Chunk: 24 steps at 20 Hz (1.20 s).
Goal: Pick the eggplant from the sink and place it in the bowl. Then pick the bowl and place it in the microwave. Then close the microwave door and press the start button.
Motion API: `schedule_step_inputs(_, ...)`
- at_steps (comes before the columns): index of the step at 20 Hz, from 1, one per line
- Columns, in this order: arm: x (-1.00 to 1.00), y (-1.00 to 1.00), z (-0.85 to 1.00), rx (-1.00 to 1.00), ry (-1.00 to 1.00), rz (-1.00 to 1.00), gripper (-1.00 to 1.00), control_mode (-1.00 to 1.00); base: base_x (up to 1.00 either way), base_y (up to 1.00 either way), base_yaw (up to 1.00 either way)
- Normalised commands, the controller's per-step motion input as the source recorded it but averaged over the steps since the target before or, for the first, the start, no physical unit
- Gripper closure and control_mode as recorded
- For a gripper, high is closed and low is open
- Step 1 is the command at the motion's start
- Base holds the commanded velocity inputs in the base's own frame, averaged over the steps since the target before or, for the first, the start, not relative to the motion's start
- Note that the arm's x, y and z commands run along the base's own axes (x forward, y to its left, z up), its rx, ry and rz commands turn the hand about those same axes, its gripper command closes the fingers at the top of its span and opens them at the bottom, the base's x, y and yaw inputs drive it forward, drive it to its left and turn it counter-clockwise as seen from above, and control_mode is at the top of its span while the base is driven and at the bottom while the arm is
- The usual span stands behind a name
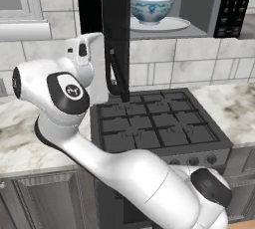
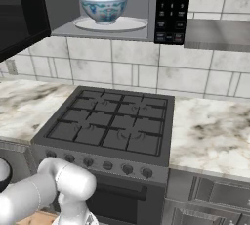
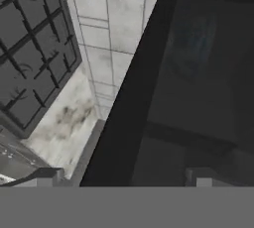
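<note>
The blue-patterned bowl (image 1: 152,8) (image 2: 103,7) stands on the white turntable plate (image 1: 172,25) inside the black microwave (image 1: 234,4) (image 2: 172,9). The eggplant is hidden from view and the sink is out of view. The microwave door (image 1: 115,34) (image 2: 19,13) stands swung out, edge-on over the stove in the left base view. My hand sits just left of that door, on its outer side. In the hand view the door's dark window (image 3: 198,73) is close in front of my gripper (image 3: 124,177), whose fingertips (image 3: 48,174) are wide apart with nothing between them.
A dark grey gas stove (image 1: 154,123) (image 2: 112,121) lies below the microwave, with marble counter (image 1: 234,108) (image 2: 210,126) on both sides and a tiled wall (image 2: 122,67) behind. My bent arm (image 1: 69,93) occupies the space left of the stove.
</note>
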Motion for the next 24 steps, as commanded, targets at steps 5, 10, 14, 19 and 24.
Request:
schedule_step_inputs(5,0.14,-1.0,0.26,0.19,0.0,0.0,-1.0,-1.0,0.0,0.0,0.0)
schedule_step_inputs(10,0.18,-1.0,0.22,0.19,0.0,0.0,-1.0,-1.0,0.0,0.0,0.0)
schedule_step_inputs(14,0.63,-0.82,0.0,0.06,0.02,0.0,-1.0,-1.0,0.0,0.0,0.0)
schedule_step_inputs(19,0.69,-0.34,-0.02,0.0,0.0,0.01,-1.0,-1.0,0.0,0.0,0.0)
schedule_step_inputs(24,0.7,-0.74,0.12,0.0,0.0,0.13,-1.0,-1.0,0.0,0.0,0.0)
